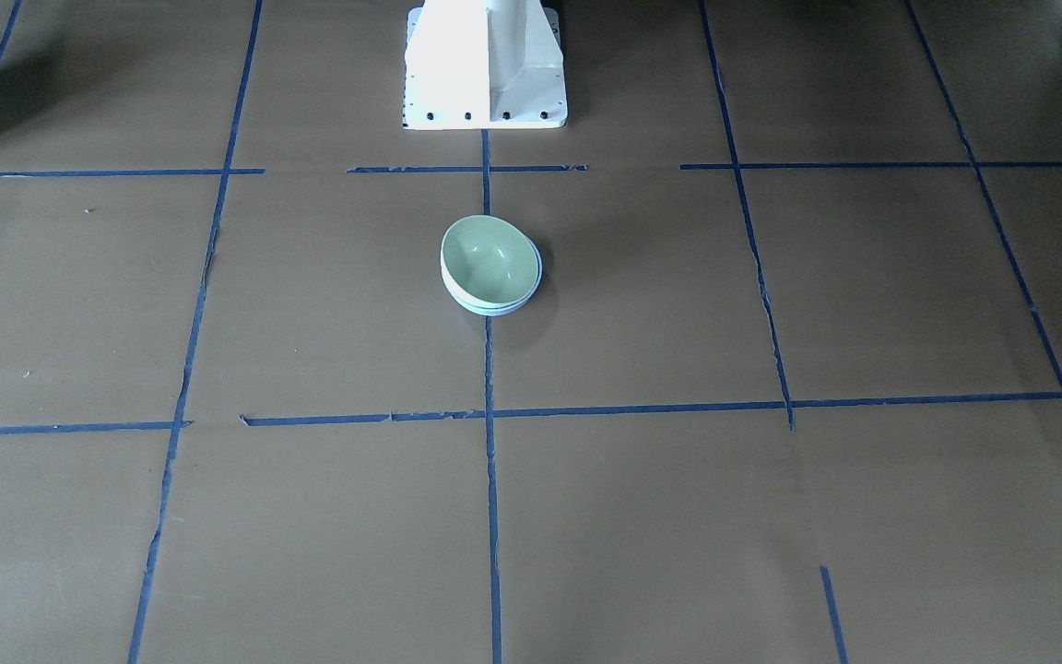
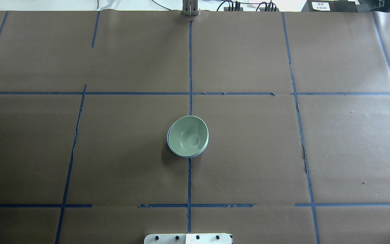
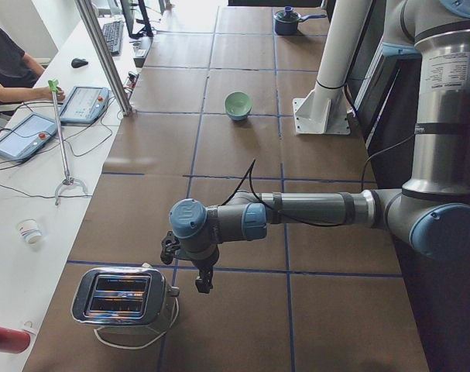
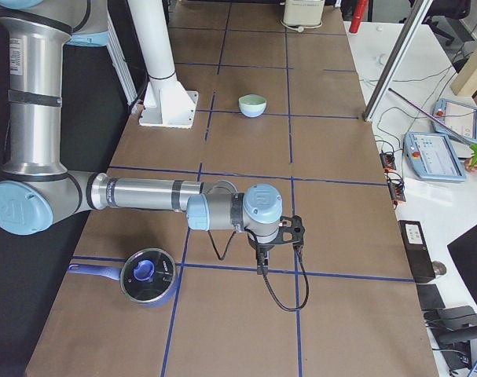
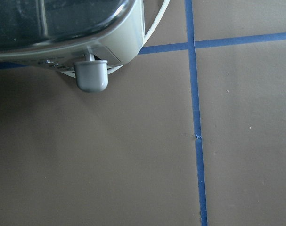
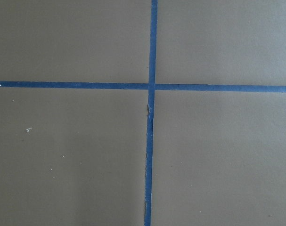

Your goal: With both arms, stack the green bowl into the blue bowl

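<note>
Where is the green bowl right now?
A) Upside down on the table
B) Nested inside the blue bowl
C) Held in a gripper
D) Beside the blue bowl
B: the green bowl sits tilted inside the blue bowl, whose rim shows just beneath it.

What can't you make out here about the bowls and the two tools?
Blue bowl, front-facing view: only a rim shows; the green bowl inside it hides the rest.
Left tool: too small in the exterior left view to tell open or shut.
Right tool: likewise in the exterior right view.
</note>
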Action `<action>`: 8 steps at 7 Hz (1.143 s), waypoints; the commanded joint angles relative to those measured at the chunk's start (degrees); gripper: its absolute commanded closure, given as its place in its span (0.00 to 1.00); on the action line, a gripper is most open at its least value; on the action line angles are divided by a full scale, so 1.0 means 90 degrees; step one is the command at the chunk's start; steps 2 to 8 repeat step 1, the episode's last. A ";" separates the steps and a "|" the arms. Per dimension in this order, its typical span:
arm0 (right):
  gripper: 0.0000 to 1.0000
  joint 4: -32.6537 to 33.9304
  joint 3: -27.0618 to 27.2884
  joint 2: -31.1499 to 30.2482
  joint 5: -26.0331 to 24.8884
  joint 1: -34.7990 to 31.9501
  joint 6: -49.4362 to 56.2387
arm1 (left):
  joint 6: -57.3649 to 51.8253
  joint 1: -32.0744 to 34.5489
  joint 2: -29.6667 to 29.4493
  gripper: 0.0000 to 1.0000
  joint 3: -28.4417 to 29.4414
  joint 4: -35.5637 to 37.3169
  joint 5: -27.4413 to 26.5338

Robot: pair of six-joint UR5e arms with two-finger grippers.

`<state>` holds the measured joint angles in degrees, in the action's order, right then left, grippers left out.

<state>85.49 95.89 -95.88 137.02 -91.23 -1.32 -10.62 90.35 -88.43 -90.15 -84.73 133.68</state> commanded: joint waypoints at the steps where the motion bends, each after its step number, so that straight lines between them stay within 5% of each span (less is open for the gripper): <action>1: 0.00 0.0003 0.0000 -0.0001 0.0000 0.0000 0.0000 | -0.0002 0.0000 -0.0008 0.00 -0.0002 0.0000 0.0010; 8: 0.00 0.0003 0.0000 -0.0001 0.0000 0.0000 0.0000 | -0.0002 0.0000 -0.0008 0.00 -0.0002 0.0000 0.0010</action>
